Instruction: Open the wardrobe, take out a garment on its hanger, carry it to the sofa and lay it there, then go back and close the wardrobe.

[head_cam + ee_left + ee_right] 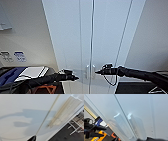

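Both arms reach in low, the left gripper [74, 78] and right gripper [98, 72] flanking the twin handles [90, 71] of the closed wardrobe [100, 37], so opening is underway: each must catch its handle and pull.

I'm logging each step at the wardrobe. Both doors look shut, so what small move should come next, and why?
Probably ease the right tool forward onto the nearer small vertical white handle. The tall white two-door wardrobe is closed, its two handles flank the centre seam, and the right tool's tip sits just beside them, apparently not touching. The left tool waits a little further off.
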